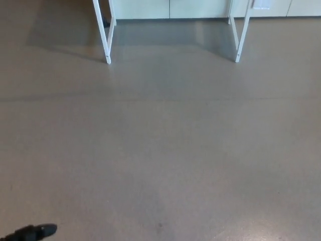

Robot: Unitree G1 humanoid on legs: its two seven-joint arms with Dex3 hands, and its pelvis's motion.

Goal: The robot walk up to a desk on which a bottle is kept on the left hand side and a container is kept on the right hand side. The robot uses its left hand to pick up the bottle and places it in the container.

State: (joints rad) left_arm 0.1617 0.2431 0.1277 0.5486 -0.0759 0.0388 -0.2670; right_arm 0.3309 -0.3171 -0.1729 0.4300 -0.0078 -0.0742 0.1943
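seen only in part along the top edge: white desk (104, 45), upright, two splayed leg pairs planted on the floor (165, 150), left and right pairs well apart, tabletop cut off.

1. Only one bit of the robot shows: the left hand (34, 232), at the bottom-left edge of the head view.
2. Colour: black all over, matte, w/ a faint sheen on the tip.
3. Shape: slim, elongated, rounded end; slightly knobbly outline nearer the frame edge.
4. Cables, screws, markings: too small and dark to tell.
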